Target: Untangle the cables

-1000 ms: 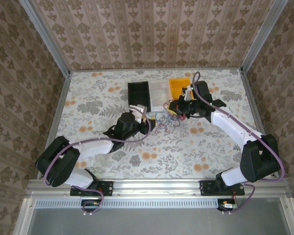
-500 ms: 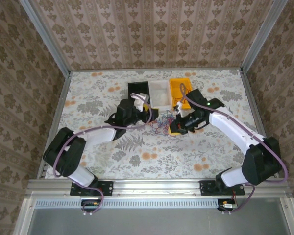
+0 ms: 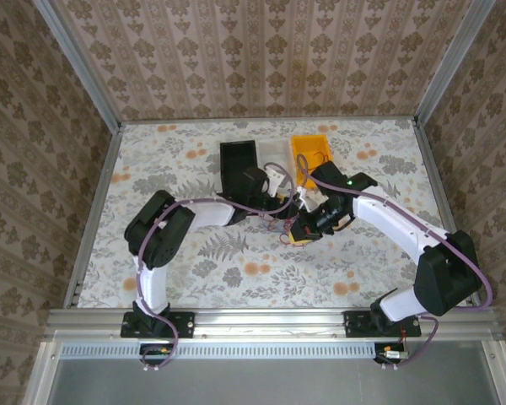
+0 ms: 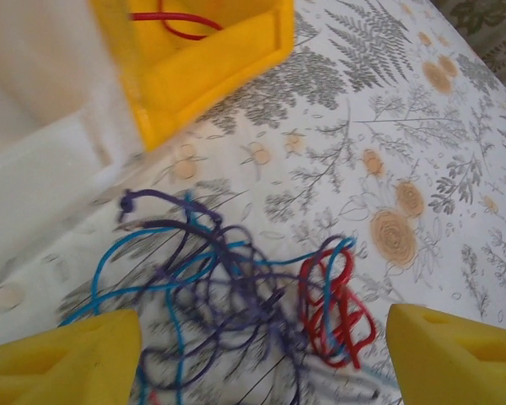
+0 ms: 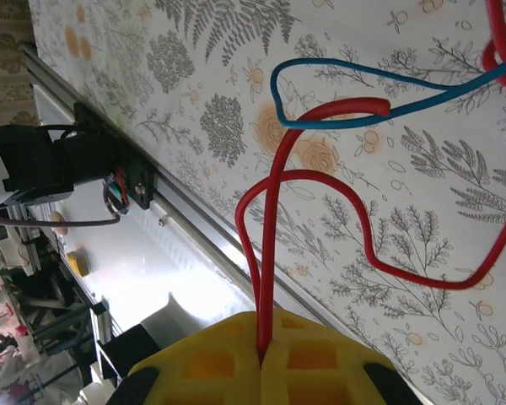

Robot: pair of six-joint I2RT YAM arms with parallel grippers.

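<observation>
Tangle of cables (image 3: 277,217) near the middle of the table (image 3: 152,160), just at 6 o'clock of the yellow bin (image 4: 211,76) and the white bin (image 4: 42,143). The task is judged to be at an early stage. One red strand (image 4: 173,18) is seen lying inside the yellow bin and is taken as already sorted, whereas blue, purple and red strands are heaped together on the table and are left to be parted. The left arm is folded at its elbow and reached toward 1 o'clock across the table. The left gripper (image 4: 261,359) is hung over the heap with its jaws wide apart and nothing clamped between them. The right arm is arched over from its base at 5 o'clock and bent back toward 7 o'clock. The right gripper (image 5: 261,359) is placed at 4 o'clock of the heap, its jaws pressed together on a red cable (image 5: 270,253). That cable is looped out from the pads over the table and is crossed by a blue cable (image 5: 363,93), so its release from the heap is judged incomplete.
</observation>
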